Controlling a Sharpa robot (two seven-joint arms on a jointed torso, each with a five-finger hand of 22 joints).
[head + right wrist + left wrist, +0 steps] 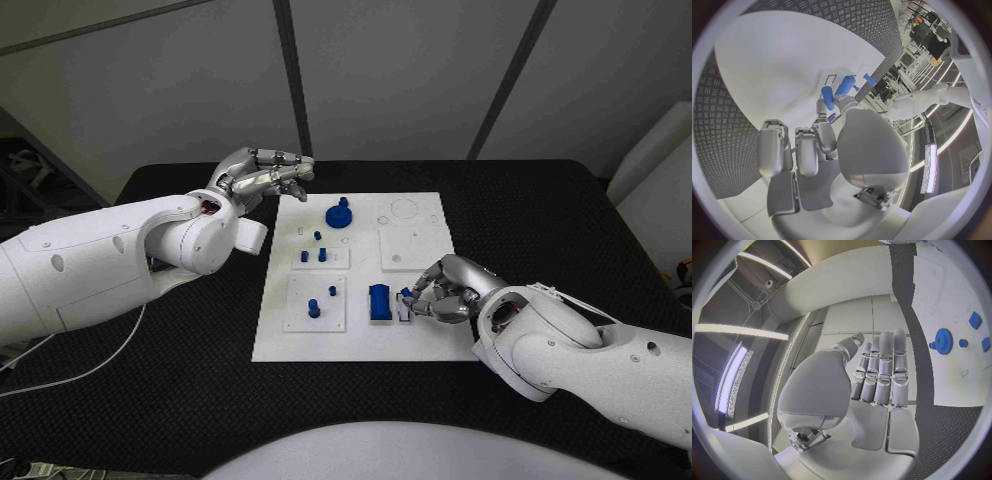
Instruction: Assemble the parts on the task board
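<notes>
The flat white rectangular task board point(411, 345) lay in the middle of the black table point(577, 200), between the two hands. The right hand point(444, 290) rested over the board's near right part, its silver fingers curled down beside a tall blue rectangular block point(379, 302) that stood just to the hand's inner side. In the head view a small blue piece point(408, 294) showed at the fingertips, and in the right wrist view a bit of blue point(832, 118) sat between the thumb and a finger, so the hand seemed to be pinching a small part, though the grip itself was partly hidden. Beyond those fingers, in the right wrist view, the blue block point(844, 86) and a blue peg point(827, 97) stood on the board point(773, 65).

The left hand point(264, 175) hung above the table off the board's far left corner, touching nothing, its fingers loosely curled together in the head view. In the left wrist view the fingers point(879, 370) lay side by side, fairly straight and holding nothing. A round blue toothed gear point(339, 215) sat on the board just past this hand, toward the right hand; the left wrist view showed it point(943, 341) beside the fingertips with small blue pieces point(976, 320) further out. More small blue pegs point(313, 256) stood on raised white squares between the two hands, with another blue peg part point(315, 309) nearer the robot.
</notes>
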